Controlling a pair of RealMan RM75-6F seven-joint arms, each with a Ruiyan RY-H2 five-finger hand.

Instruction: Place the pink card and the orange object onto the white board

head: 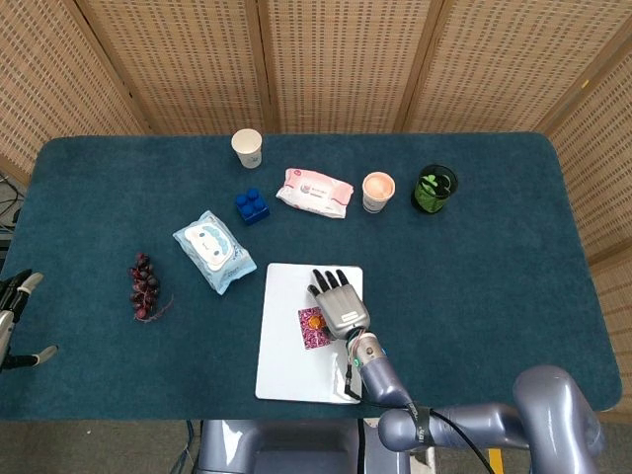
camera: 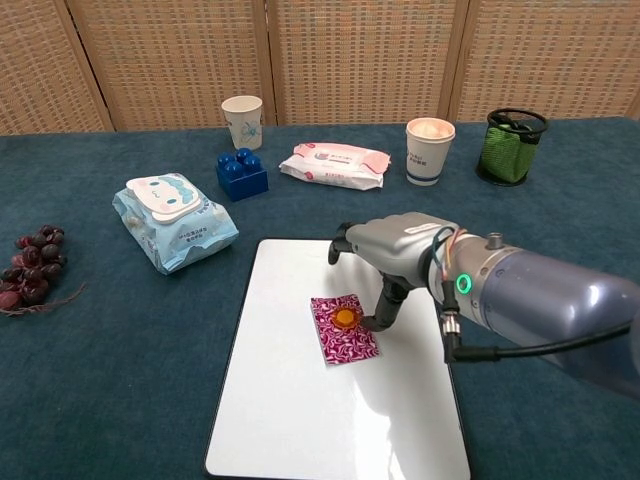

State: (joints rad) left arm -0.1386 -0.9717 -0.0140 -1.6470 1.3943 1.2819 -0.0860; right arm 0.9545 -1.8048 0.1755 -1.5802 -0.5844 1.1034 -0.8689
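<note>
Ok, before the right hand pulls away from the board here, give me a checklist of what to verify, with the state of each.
1. Pink card lies flat on the white board: ok.
2. Orange object sits on the card, inside the board's edges: ok.
3. Right hand holds nothing: ok in the chest view; its fingers are spread above the board.
4. One lowered finger clear of the card's right edge: cannot tell; it stands very close.
5. Left hand out of the way: ok, at the table's far left edge.
</note>
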